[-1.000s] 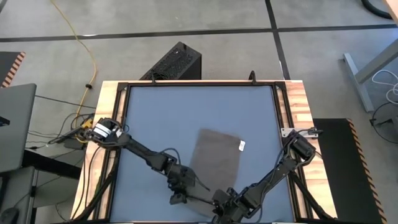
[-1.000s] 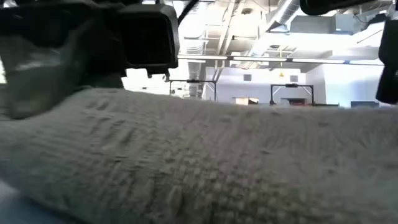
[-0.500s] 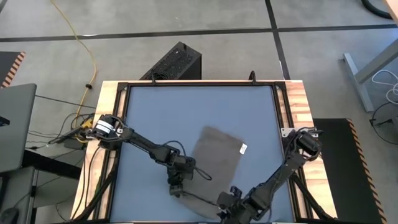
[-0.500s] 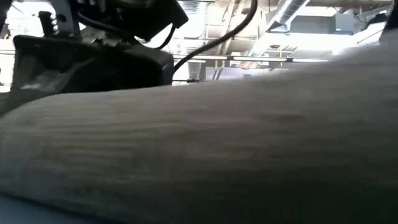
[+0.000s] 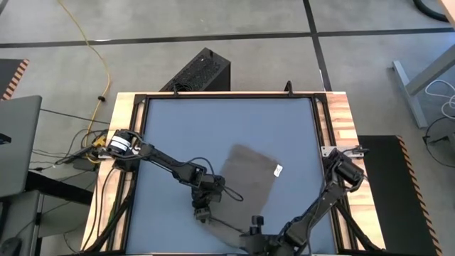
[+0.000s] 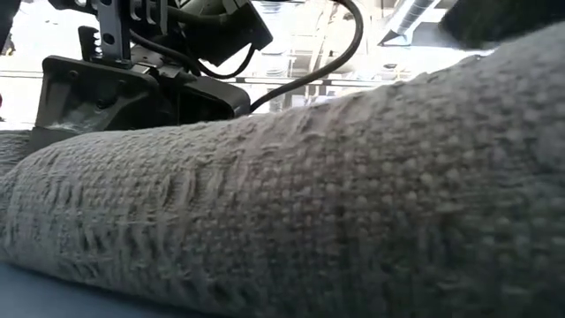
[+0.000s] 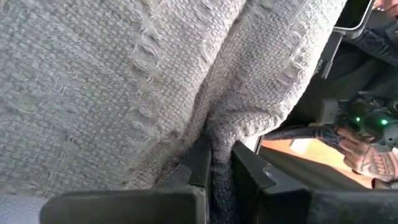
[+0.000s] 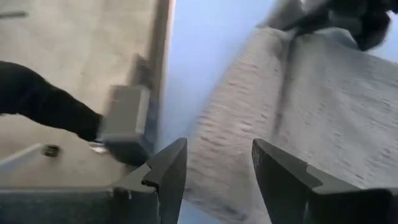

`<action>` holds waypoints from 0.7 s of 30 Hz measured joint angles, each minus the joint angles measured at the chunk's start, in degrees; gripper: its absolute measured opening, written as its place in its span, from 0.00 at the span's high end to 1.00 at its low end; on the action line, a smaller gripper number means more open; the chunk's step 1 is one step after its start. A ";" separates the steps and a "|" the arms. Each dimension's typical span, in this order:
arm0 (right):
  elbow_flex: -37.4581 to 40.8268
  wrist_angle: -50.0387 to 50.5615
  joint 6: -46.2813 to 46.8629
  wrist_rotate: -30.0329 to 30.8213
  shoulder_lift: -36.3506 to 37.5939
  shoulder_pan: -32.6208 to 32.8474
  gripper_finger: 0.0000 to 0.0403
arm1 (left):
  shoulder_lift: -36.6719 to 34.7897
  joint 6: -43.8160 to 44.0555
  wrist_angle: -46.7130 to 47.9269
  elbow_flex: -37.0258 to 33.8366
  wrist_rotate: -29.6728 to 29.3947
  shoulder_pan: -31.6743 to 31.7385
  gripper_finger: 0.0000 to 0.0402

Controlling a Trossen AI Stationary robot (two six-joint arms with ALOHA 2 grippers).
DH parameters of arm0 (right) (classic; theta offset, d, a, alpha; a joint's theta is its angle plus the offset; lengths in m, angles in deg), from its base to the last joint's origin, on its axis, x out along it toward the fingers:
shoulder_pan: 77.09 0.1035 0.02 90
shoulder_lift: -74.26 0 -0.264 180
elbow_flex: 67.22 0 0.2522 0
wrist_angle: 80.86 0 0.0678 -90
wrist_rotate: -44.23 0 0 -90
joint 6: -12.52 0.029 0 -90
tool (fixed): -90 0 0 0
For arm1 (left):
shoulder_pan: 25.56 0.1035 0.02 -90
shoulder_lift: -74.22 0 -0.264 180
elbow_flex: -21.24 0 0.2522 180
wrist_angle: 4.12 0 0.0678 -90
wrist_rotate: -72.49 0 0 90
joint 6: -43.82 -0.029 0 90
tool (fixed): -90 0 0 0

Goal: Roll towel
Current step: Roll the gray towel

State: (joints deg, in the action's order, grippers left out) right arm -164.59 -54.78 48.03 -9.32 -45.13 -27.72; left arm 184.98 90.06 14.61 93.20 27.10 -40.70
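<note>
The taupe towel (image 5: 247, 181) lies on the blue mat (image 5: 185, 128), right of centre and toward the near edge. A white tag (image 5: 278, 170) sits at its right edge. Its near part is bunched up and fills the low view (image 6: 353, 194). My left gripper (image 5: 201, 212) is shut on the towel's near-left part and also shows in the low view (image 6: 132, 88). My right gripper (image 8: 214, 165) stands open at the near edge of the table (image 5: 254, 227). The towel's near edge (image 8: 292, 118) lies just ahead of its fingers. My left gripper pinches a bunched fold of the towel (image 7: 214, 146) between its two fingers (image 7: 198, 163), at the towel's near-left part. Several layers are gathered in the pinch. The cloth spreads out slack from the fingers and lies on the mat.
A wooden frame (image 5: 341, 121) borders the mat. A black box (image 5: 201, 71) stands on the floor beyond the far edge. A person's tattooed hand (image 7: 367, 158) shows beyond the table in the left wrist view. The mat's far end is bare.
My left gripper has moved a little toward the far edge with the towel's near-left part, which has bunched up. My right arm has risen a little at the near edge. In the low view the towel has risen and now fills the picture.
</note>
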 joint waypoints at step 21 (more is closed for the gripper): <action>0.33 4.07 26.07 1.45 -5.22 1.84 0.87 | -4.64 -6.60 -2.33 0.04 5.98 4.37 0.78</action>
State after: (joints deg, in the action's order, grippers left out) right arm -164.27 -50.71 74.11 -7.87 -50.36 -25.88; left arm 180.34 83.46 12.29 93.24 33.07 -36.33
